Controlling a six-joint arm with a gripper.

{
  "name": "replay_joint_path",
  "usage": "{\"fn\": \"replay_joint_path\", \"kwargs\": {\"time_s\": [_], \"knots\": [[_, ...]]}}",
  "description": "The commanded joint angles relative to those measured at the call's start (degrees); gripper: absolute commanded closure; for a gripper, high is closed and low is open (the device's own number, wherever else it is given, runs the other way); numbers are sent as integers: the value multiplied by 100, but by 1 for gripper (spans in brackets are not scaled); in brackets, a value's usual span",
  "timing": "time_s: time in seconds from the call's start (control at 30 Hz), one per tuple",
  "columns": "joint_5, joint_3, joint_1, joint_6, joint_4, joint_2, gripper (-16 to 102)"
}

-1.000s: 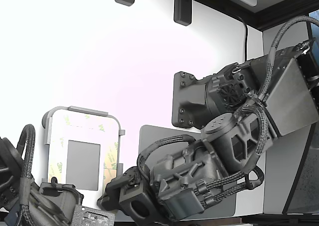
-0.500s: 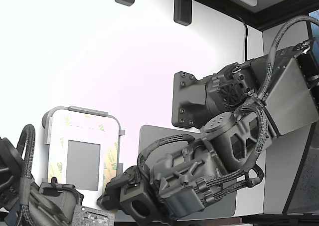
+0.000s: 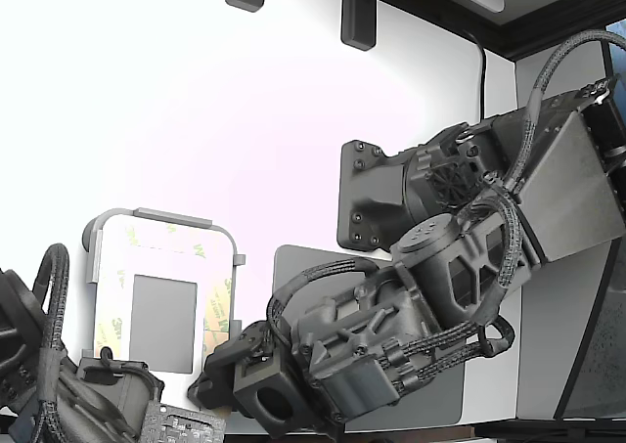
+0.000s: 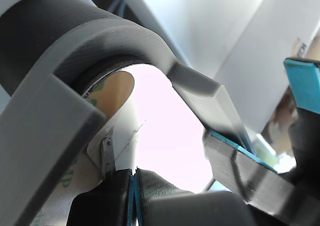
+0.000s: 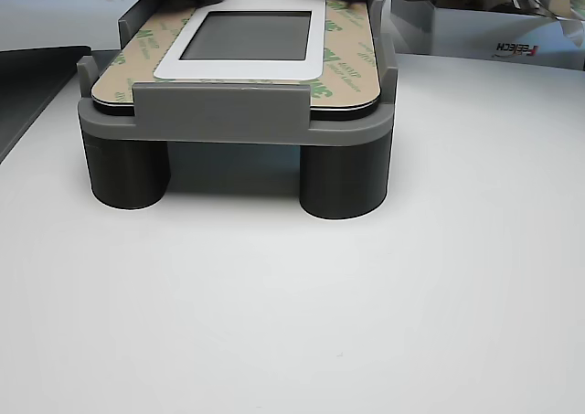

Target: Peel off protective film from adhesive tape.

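Note:
The white plate (image 3: 161, 259) lies in a grey fixture (image 3: 156, 216) at the exterior view's lower left. Pale yellow adhesive tape (image 3: 217, 311) with green marks frames its grey rectangle (image 3: 162, 321). My gripper (image 3: 207, 392) is at the plate's near right corner. In the wrist view the gripper (image 4: 134, 186) is shut, blue pads together, on a corner of the protective film (image 4: 125, 131), which curls up white off the tape (image 4: 112, 94) beside the fixture rim (image 4: 75, 41). The other view shows the tape (image 5: 343, 58) flat on the plate, with dark gripper parts at its far end.
A second arm (image 3: 59, 384) sits at the exterior view's lower left, close to the plate's near edge. A large grey rounded mat (image 3: 293, 267) lies under my arm. A blue-edged part (image 4: 305, 84) stands close beside my fingers. A white box (image 5: 512, 39) holds loose strips behind the fixture.
My arm's wrist and forearm have shifted slightly up the exterior view and toward its left, tilting the gripper at the plate's corner. The plate and the second arm have not moved.

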Motion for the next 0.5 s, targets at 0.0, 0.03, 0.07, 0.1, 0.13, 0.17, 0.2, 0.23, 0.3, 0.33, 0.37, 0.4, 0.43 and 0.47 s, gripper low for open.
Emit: {"fn": "replay_joint_path", "kwargs": {"time_s": [0.0, 0.03, 0.07, 0.1, 0.13, 0.17, 0.2, 0.23, 0.3, 0.33, 0.37, 0.4, 0.43, 0.47], "knots": [[-9, -44, -114, -18, -35, 123, 97], [-9, -18, -123, -26, -62, 132, 97], [-18, 0, -132, -35, -88, 132, 97], [-26, 18, -141, -44, -114, 141, 97], [-35, 18, -149, -53, -123, 141, 97], [-53, 18, -167, -70, -132, 141, 97], [-62, 18, -176, -79, -132, 132, 97], [-70, 18, -185, -88, -132, 132, 97], [-79, 26, -202, -105, -132, 141, 97], [-79, 44, -202, -105, -141, 149, 97], [-79, 70, -202, -105, -149, 167, 97], [-79, 88, -202, -105, -167, 185, 97], [-79, 97, -202, -105, -176, 193, 97], [-79, 105, -202, -114, -176, 202, 97]]}}
